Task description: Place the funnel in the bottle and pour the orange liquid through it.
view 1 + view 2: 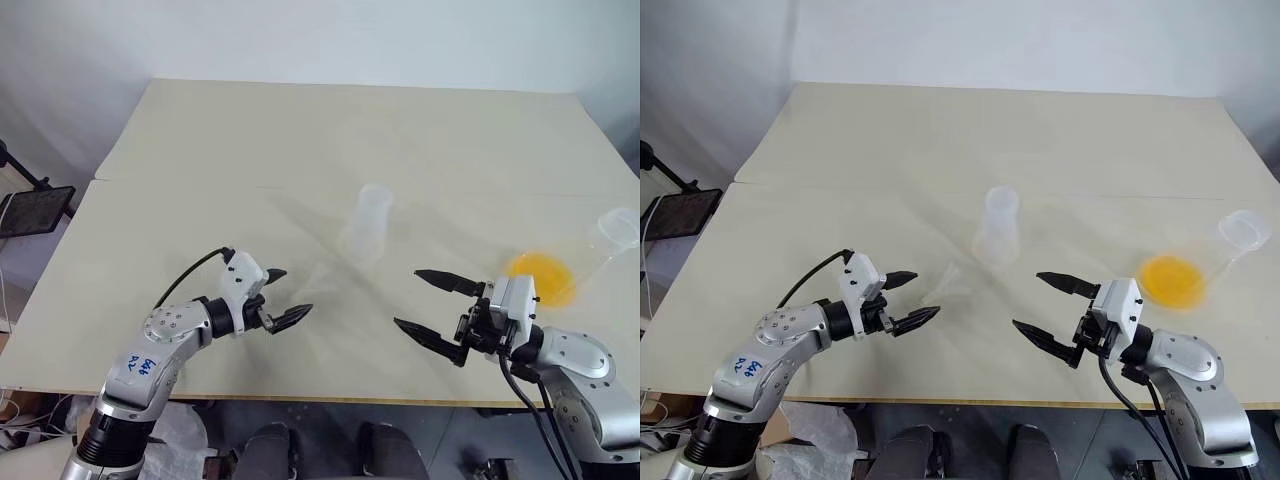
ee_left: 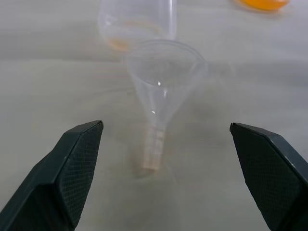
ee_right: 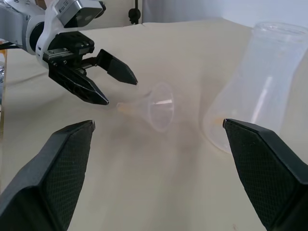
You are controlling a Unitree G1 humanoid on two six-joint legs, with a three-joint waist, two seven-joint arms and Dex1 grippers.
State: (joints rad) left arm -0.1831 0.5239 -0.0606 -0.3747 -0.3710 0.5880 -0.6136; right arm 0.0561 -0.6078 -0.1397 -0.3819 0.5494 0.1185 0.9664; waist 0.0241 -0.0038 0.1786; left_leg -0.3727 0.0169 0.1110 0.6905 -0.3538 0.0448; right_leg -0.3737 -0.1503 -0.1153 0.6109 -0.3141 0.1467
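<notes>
The clear funnel (image 2: 161,82) lies on its side on the table, its stem pointing at my left gripper (image 1: 297,291). That gripper is open, a short way before the stem with nothing between its fingers (image 2: 72,173). Just beyond the funnel stands the empty clear conical bottle (image 1: 998,225). The orange liquid (image 1: 545,275) sits in a clear round flask at the right, with the flask's neck (image 1: 620,228) toward the table's right edge. My right gripper (image 1: 407,298) is open and empty, hovering left of that flask and facing the funnel (image 3: 159,106) and the bottle (image 3: 260,86).
The beige table (image 1: 300,150) has a seam running across it behind the bottle. Its front edge (image 1: 330,398) lies just under both arms. A black stand (image 1: 35,205) is off the table's left side.
</notes>
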